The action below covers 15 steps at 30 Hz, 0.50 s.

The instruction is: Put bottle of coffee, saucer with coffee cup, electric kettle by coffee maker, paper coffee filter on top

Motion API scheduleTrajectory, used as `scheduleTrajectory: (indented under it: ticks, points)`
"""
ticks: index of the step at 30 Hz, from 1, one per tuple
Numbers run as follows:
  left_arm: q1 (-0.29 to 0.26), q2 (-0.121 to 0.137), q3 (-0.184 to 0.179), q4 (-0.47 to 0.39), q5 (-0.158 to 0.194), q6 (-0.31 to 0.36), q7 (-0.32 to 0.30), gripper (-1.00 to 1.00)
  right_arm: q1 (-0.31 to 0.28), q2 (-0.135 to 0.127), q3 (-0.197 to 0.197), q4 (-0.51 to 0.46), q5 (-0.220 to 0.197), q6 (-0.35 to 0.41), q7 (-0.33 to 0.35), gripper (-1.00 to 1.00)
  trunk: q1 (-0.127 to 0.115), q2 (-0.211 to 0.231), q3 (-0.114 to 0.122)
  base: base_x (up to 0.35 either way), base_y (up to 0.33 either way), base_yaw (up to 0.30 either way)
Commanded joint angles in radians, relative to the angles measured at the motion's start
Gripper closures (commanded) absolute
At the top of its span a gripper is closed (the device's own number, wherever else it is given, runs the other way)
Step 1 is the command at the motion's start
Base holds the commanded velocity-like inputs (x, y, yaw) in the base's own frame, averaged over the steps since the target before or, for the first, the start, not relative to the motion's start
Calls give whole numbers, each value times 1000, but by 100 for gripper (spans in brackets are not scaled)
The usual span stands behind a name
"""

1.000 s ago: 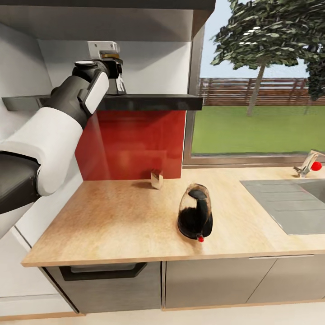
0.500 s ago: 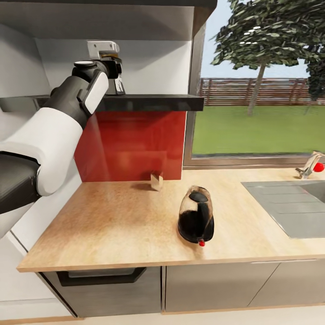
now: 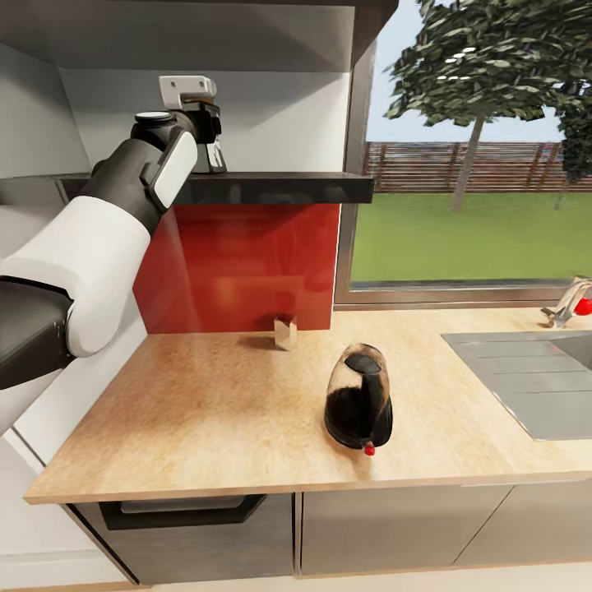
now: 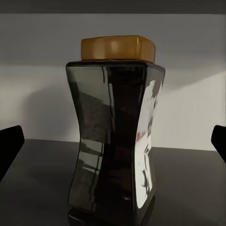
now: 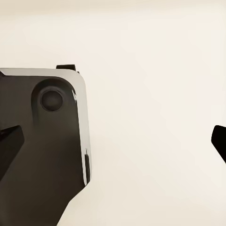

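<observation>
We see a glossy red backsplash panel (image 3: pixel 238 263) beneath a dark floating wall shelf (image 3: pixel 271 187), white walls, grey cabinet fronts (image 3: pixel 395 526), and a large window (image 3: pixel 477 148) showing daylight, lawn, a tree and a wooden fence.

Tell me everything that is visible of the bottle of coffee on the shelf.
The bottle of coffee is a dark, glossy jar, glass by its look, with a narrowed waist and a yellow lid. A pale label with some red shows on one side. It stands upright on the dark shelf, before a white wall. The left gripper is open: its fingertips sit wide on either side, not touching the jar. In the head view the arm largely hides it.
</observation>
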Motion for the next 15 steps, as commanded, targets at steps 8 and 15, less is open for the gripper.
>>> scheduleTrajectory:
  ticks: [8,15]
  points:
    - [0,2,-7,0,11,5,9,-100,-1,0,-7,0,10,-3,-1,-100,1,-2,-2,86,0,0]
    - [0,3,-7,1,11,4,9,-100,-1,0,-7,0,10,-3,-1,-100,1,-2,-2,150,0,0]
